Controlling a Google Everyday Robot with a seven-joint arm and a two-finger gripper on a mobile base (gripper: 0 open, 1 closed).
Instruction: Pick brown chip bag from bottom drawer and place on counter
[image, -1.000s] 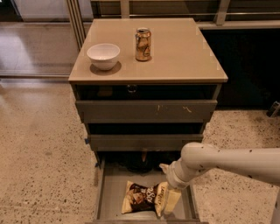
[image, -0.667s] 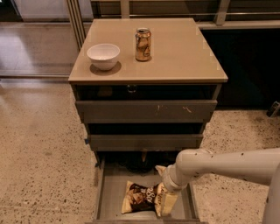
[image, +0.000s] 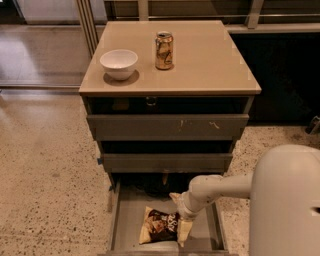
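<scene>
The brown chip bag (image: 159, 225) lies flat in the pulled-out bottom drawer (image: 129, 215), dark in the middle with cream ends. My gripper (image: 180, 215) is down inside the drawer at the bag's right end, open, with one finger toward the drawer's back and the other toward its front, and the bag's right edge between or just beside them. The bag rests on the drawer floor. The tan counter (image: 210, 55) is the cabinet's top, above the drawers.
A white bowl (image: 119, 63) and a gold-brown drink can (image: 164, 50) stand on the counter's left and middle. The two upper drawers (image: 167, 127) stick out slightly. My arm (image: 285, 200) fills the lower right. Speckled floor surrounds the cabinet.
My gripper has moved left, closer onto the bag's right end. The arm's bulk now looms larger at the lower right. The bag has not moved.
</scene>
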